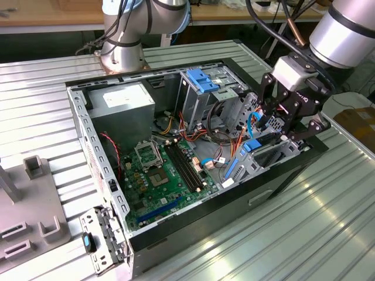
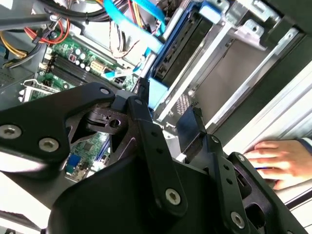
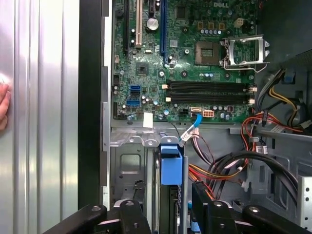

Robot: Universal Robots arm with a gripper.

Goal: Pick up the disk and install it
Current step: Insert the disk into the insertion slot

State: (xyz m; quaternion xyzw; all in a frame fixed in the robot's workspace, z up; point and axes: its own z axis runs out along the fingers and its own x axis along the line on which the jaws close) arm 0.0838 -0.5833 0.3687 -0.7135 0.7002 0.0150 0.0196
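Hangs over the drive cage [image 1: 280,153] of the open computer case [image 1: 88,132] with the gripper [image 1: 290,126] part open, gripping nothing. Straddles the disk [image 3: 170,168] in the first wrist view, fingers [image 3: 131,219] either side, contact unclear. Finds the disk standing on edge in the cage, blue end toward the motherboard [image 3: 185,58]. Shows a person's hand [image 2: 278,158] on the ribbed table [image 1: 328,205].
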